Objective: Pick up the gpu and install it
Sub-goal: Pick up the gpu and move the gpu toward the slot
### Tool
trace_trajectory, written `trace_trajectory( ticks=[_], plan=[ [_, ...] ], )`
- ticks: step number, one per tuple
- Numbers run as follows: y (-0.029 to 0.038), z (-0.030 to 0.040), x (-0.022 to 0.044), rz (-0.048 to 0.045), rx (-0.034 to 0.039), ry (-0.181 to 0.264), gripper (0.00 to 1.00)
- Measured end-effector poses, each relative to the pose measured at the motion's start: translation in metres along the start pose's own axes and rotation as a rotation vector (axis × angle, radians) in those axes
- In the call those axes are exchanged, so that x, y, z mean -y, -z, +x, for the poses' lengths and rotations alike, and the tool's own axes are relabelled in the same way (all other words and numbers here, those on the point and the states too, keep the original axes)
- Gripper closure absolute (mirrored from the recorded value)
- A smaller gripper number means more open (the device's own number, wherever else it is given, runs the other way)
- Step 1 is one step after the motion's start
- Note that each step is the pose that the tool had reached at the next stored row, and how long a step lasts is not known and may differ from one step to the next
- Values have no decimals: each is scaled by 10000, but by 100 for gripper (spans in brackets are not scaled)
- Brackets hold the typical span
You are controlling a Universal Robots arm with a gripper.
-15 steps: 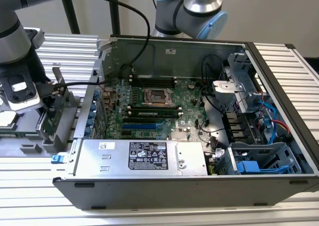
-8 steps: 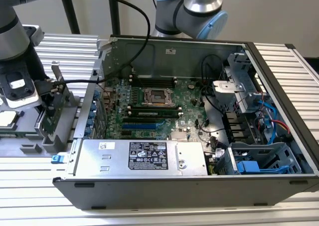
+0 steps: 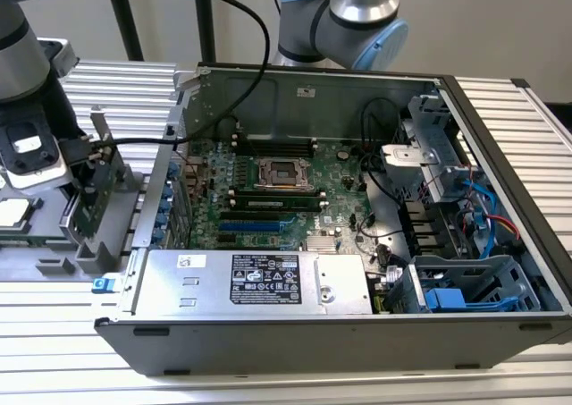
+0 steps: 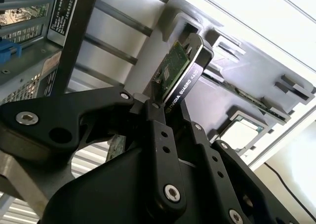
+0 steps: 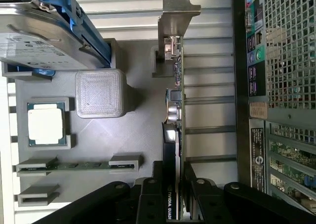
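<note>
One gpu (image 5: pixel 174 110) is standing on edge over a grey parts tray (image 5: pixel 128 135), its silver end bracket pointing away from the end effector (image 5: pixel 173 185). The end effector's two black fingers (image 5: pixel 148 197) are pressing on the card from either side, pinching it; whether the card is resting in the tray or is lifted clear cannot be told.

The first wrist view is showing the tray's other parts: one hard drive (image 5: pixel 39 36) in a blue frame, one square processor chip (image 5: pixel 46 124) and one memory stick (image 5: pixel 74 165), all well apart from the card. The second wrist view is showing the card's two faces instead, green board on one and black shroud on the other.

The exterior view is showing one open computer case (image 3: pixel 357 92) lying on the ribbed counter (image 3: pixel 54 333), holding one large green motherboard (image 3: pixel 268 190) and one silver power supply (image 3: pixel 259 280). The tray is sitting just beside the case, on the exterior view's left.
</note>
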State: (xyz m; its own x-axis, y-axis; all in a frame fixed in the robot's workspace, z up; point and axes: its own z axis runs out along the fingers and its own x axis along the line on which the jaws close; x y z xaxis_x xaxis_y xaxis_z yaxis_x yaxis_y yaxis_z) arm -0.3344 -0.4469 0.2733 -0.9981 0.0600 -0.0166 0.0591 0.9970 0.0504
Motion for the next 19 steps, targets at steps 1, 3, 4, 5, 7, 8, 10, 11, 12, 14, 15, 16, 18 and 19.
trace_trajectory(
  ticks=[1,3,4,5,7,8,10,11,12,14,15,16,18,19],
  plan=[
    [9,0,-1,0,-2,-1,100],
    [27,0,-2,0,0,-1,100],
    [37,0,-2,0,0,-1,100],
    [45,0,-3,0,0,-1,100],
    [64,-1,-3,0,-1,-1,100],
    [74,-1,-4,0,-1,-1,100],
    [93,-1,-5,0,-1,-1,100],
    [102,-1,-5,0,-1,-1,100],
    [111,-1,-6,0,-1,-1,100],
    [130,-2,-7,-1,0,-1,100],
    [139,-2,-7,0,-1,-1,100],
    [147,-2,-8,0,0,-1,100],
    [164,-2,-9,0,0,-1,100],
    [172,-2,-9,-1,0,-1,100]
  ],
)
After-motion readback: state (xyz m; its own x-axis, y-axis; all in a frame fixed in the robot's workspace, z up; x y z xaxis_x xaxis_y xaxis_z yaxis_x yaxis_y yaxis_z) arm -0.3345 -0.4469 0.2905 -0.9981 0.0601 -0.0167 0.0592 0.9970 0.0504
